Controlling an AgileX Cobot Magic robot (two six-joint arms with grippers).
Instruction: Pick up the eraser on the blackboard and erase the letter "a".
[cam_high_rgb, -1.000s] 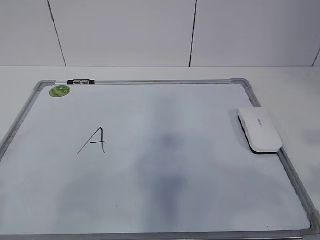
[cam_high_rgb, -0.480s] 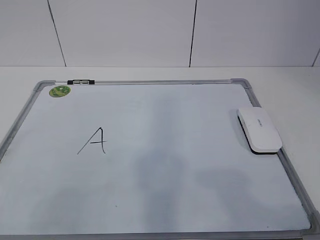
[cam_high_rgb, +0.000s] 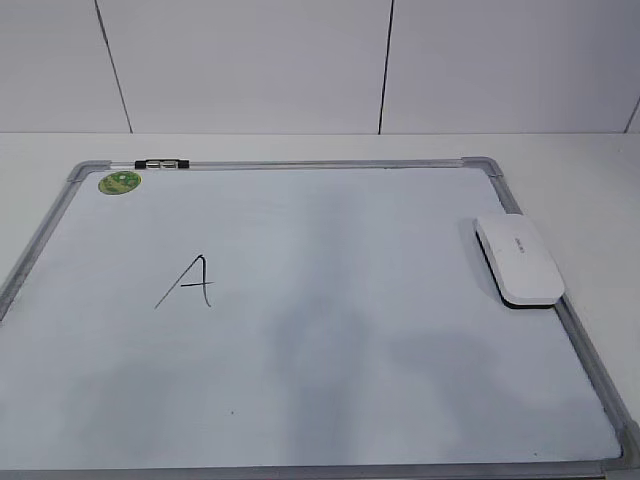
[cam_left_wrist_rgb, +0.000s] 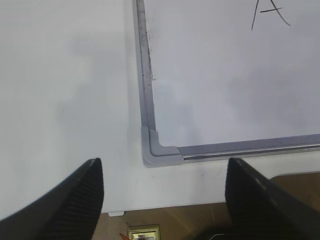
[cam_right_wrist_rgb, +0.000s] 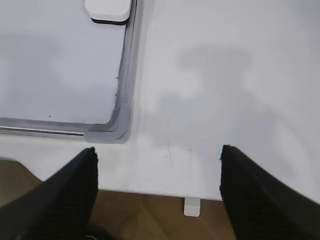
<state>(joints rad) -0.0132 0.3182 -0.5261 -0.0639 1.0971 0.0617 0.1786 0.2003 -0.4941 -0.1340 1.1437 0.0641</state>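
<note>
The white eraser lies on the right edge of the blackboard, a white board with a grey frame. Its near end shows in the right wrist view. A capital "A" in black marker is on the board's left half and shows in the left wrist view. No lowercase "a" shows on the board. My left gripper is open and empty over the table by the board's near left corner. My right gripper is open and empty by the near right corner. Neither arm shows in the exterior view.
A round green sticker and a small black-and-silver marker are at the board's far left corner. The white table's front edge runs just under both grippers, with brown floor beyond. A white wall stands behind.
The grey shadows on the board's middle have shifted and faded toward the near edge. The eraser, the board and the "A" have not moved.
</note>
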